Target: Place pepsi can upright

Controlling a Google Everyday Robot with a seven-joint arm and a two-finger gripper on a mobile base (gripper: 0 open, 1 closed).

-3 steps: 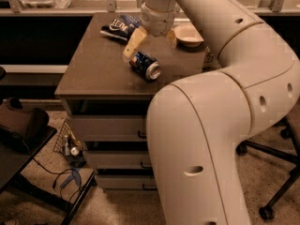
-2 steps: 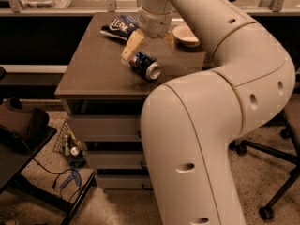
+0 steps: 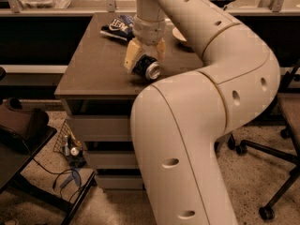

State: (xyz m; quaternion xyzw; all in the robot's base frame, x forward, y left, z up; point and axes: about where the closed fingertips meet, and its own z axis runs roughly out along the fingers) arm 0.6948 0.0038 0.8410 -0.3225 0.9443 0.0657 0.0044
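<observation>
the pepsi can (image 3: 145, 68) lies on its side on the brown surface (image 3: 93, 64), near the front edge and right of the middle. its dark blue body points back and to the left, and its silver end faces forward and to the right.

the tool (image 3: 144, 61) is directly over the can, hanging from the cream arm (image 3: 211, 102) that fills the right half of the view. its pale fingers (image 3: 131, 55) are spread apart, one on each side of the can, so the can sits in the gap between them. whether the pads are touching the can, i cannot tell. the can rests on the surface and is not lifted.

behind the tool, toward the back of the surface, a blue chip bag (image 3: 116, 26) lies flat, well apart from the can. a pale bowl (image 3: 179, 33) is partly visible past the arm at the back right. the surface tops a set of drawers (image 3: 101, 125). to the right stands a wheeled office chair (image 3: 276, 144). on the floor at the left is a small heap of cables and odds and ends (image 3: 70, 149).
</observation>
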